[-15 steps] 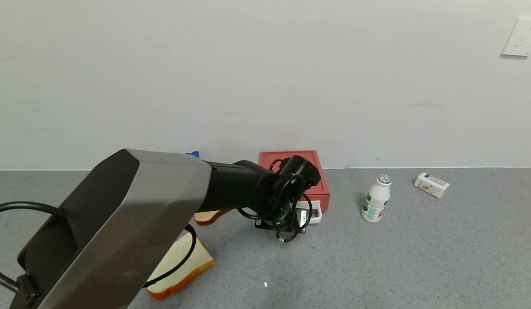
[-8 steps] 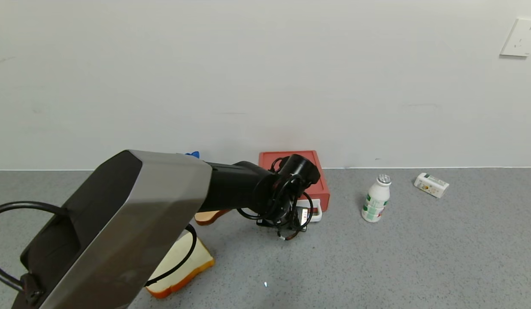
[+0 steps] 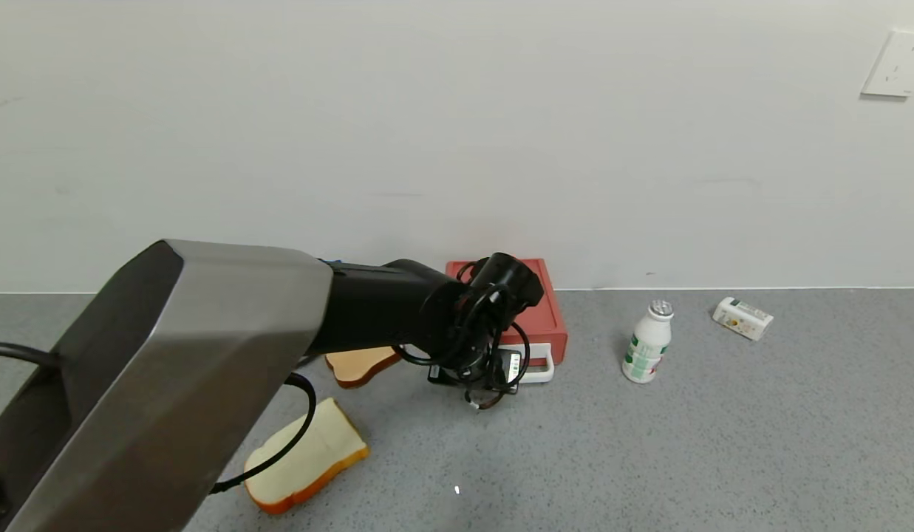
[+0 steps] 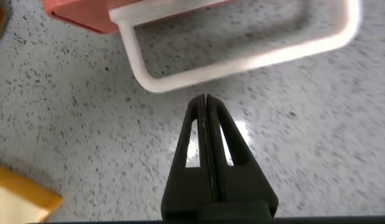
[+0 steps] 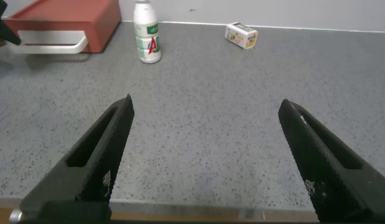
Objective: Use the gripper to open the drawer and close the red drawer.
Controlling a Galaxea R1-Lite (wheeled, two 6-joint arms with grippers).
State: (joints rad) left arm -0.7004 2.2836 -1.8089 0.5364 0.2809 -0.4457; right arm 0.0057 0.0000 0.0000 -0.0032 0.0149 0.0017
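- The red drawer (image 3: 534, 310) is set against the white wall, on the grey speckled table (image 3: 686, 443), with its tray pushed in.
- A wide white loop handle (image 4: 242, 53) is carried on the drawer's front, lying flat just above the tabletop.
- The left gripper (image 4: 206, 102) is held just in front of the handle, outside the loop; its fingers are pressed together, and nothing is gripped between them.
- In the head view, the left gripper (image 3: 486, 373) is largely covered by its own wrist and looping black cables.
- The right gripper (image 5: 204, 112) is kept high over bare table, well apart from the drawer, with its fingers spread wide.
- A white drink bottle (image 3: 647, 341) is stood upright to the right of the drawer, and a small white carton (image 3: 742, 318) is laid farther right.
- Two bread slices (image 3: 309, 458) are laid left of the drawer.
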